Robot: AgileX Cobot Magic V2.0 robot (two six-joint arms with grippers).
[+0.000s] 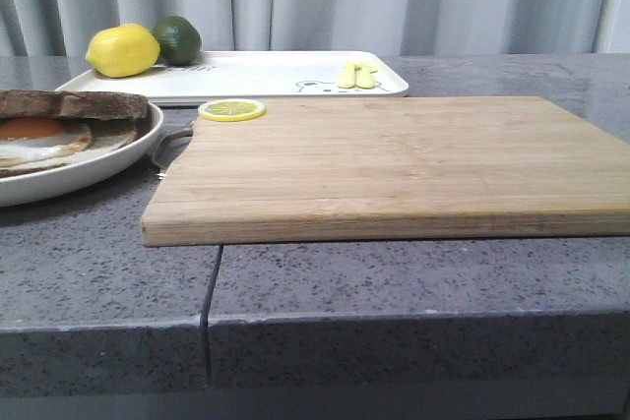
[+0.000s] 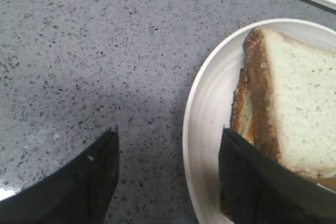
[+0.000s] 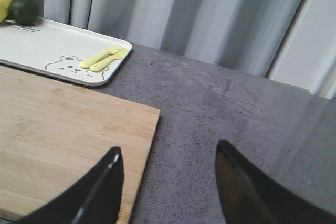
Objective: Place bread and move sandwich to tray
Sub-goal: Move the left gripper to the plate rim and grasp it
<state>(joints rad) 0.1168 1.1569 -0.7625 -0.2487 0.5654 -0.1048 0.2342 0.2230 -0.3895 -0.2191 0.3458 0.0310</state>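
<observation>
White plate [image 1: 94,169] at nine o'clock of the wooden board [image 1: 394,164], sandwich [image 1: 59,125] on it, bread [image 2: 302,108] topmost. Tray [image 1: 256,76] at twelve, behind the board. Left gripper [image 2: 168,177] part open, astride the plate rim, gripping nothing. Right gripper [image 3: 168,182] part open, empty, over the board's edge.

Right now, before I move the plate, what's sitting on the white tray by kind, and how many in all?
On the tray:
Lemon: 1
Avocado: 1
Small yellow utensils, a fork and what looks like a spoon: 2
Total: 4
The lemon slice lies on the cutting board, so it is not counted.
</observation>
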